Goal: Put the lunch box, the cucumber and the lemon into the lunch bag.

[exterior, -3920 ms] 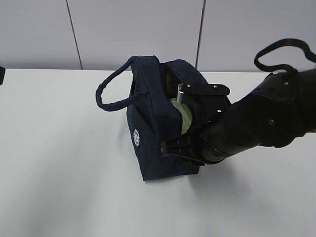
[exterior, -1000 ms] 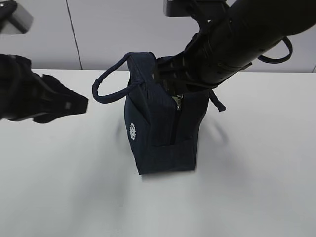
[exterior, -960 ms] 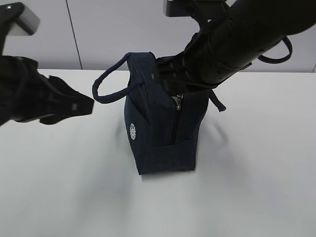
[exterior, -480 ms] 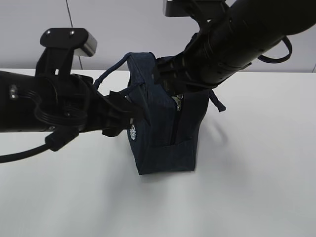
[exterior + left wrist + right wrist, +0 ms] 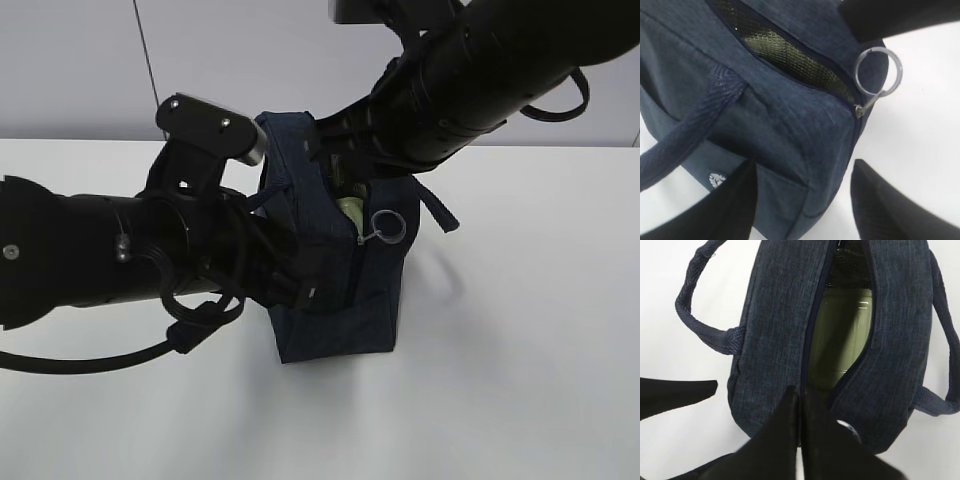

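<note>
The left gripper (image 5: 802, 200) has its 2 fingers (image 5: 730, 210) spread wide, straddling the lower end corner of the navy lunch bag (image 5: 785, 120) without pinching it. The right gripper (image 5: 800, 440) has its fingers (image 5: 782, 440) pressed together with nothing seen between them, over the bag's zipper line at the end nearest that camera. The bag stands on the white tabletop (image 5: 520, 330), its zipper partly parted; the sage-green lunch box (image 5: 845, 335) lies inside, and the metal ring pull (image 5: 878, 71) hangs off the bag's end.
</note>
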